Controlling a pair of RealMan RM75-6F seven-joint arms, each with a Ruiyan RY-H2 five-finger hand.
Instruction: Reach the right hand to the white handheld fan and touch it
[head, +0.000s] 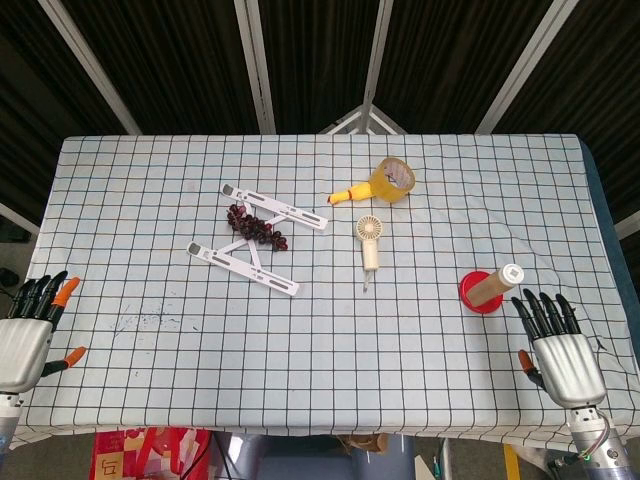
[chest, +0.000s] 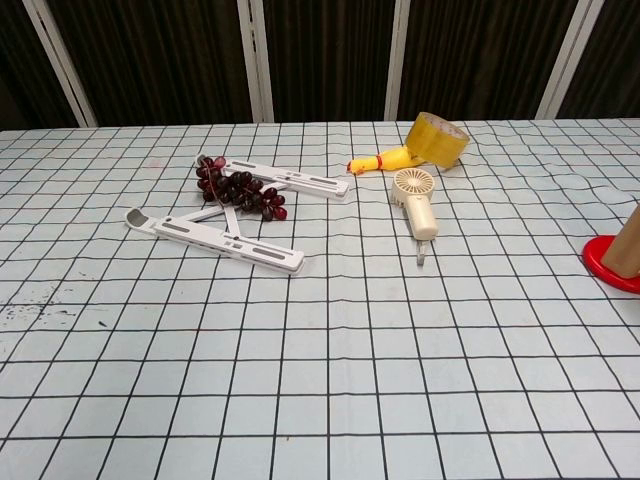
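Note:
The white handheld fan (head: 370, 242) lies flat near the table's middle, round head toward the far side, handle pointing at me; the chest view shows the fan (chest: 417, 202) too. My right hand (head: 558, 347) hovers over the near right edge of the table, fingers spread and holding nothing, well to the right of the fan and nearer to me. My left hand (head: 30, 325) hovers over the near left edge, fingers apart and empty. Neither hand appears in the chest view.
A red-based wooden cylinder (head: 490, 288) stands just ahead of my right hand. A yellow tape roll (head: 393, 180) and yellow rubber chicken (head: 347, 195) lie beyond the fan. A white folding stand (head: 258, 240) with dark grapes (head: 256, 226) lies left of it.

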